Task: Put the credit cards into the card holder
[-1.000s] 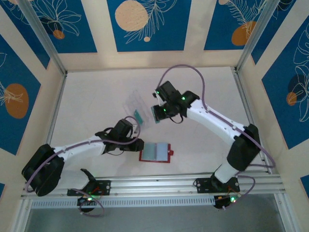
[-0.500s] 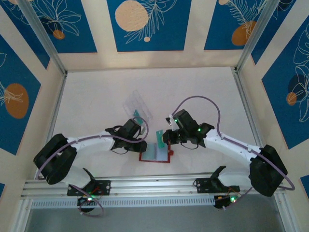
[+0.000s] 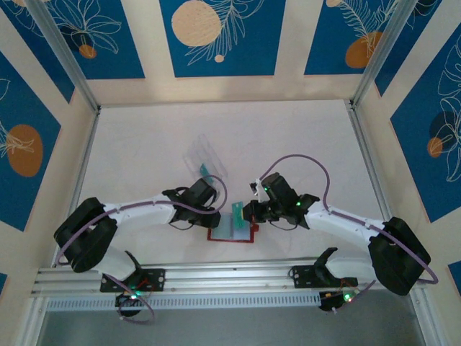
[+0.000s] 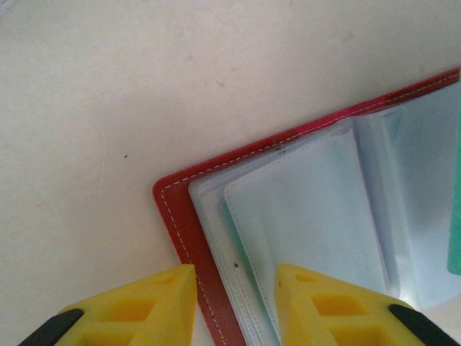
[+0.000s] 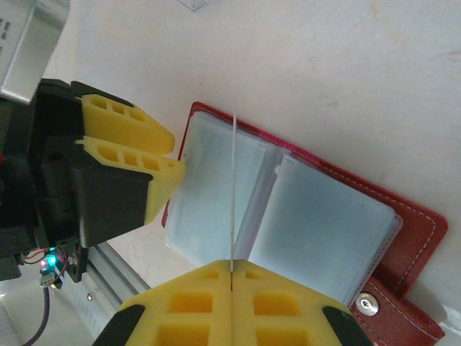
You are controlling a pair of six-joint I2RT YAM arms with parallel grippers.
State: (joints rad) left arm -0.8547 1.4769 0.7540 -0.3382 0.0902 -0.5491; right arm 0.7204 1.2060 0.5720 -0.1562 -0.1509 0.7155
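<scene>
- Teal credit card (image 5: 233, 189): thin, stiff, light, slick. Seen edge-on, pinched at the middle of its long side by right gripper (image 5: 232, 268), jaws shut on it, over the open card holder (image 5: 414, 216).
- Holder: red, floppy clear sleeves (image 4: 310, 216), flat on table (image 3: 144, 144); prob. slides unless pinned.
- Left gripper (image 4: 234, 292): jaws part-open, straddling holder's corner, nothing gripped.
- Sleeve mouth not visible; second card (image 3: 207, 171) by clear case (image 3: 204, 155), half obscured.
</scene>
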